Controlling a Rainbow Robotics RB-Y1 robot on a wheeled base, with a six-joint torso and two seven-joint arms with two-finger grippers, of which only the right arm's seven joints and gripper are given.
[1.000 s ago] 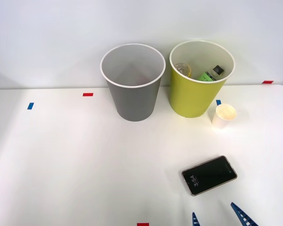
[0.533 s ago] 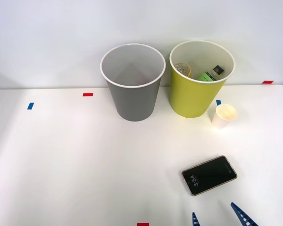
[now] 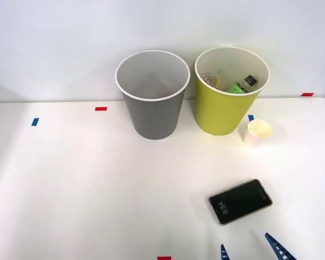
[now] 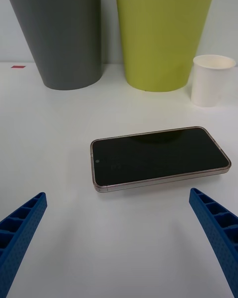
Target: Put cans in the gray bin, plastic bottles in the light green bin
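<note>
The white table [image 3: 70, 184] spreads out ahead of the right gripper [image 3: 248, 250], whose two blue ribbed fingers [image 4: 21, 228] stand spread wide apart with nothing between them, low over the table's near edge. Far ahead of the gripper, at the back of the table against the pale wall, stand the two round tapered bins, upright and side by side with a narrow gap between them. The gray bin [image 3: 153, 111] is ahead and off to the gripper's left; what can be seen of its pale inside holds nothing. The light green bin [image 3: 223, 111] is almost straight ahead of the gripper, and the plastic bottles lie inside it: the green bottle [image 3: 242, 85] leans against the bin's right-hand wall, its long axis tilted and its black cap pointing up and away toward the far rim, while the yellow-labelled bottle [image 3: 210, 80] rests against the left-hand wall, with one round end turned up toward the camera. Just ahead of the gripper, between its fingers and the bins, a dark smartphone [image 3: 240, 201] lies flat with its screen up, its long axis running across the gripper's opening and slightly skewed. A small white paper cup [image 3: 257, 134] stands upright ahead and a little right, just beside the light green bin's base.
</note>
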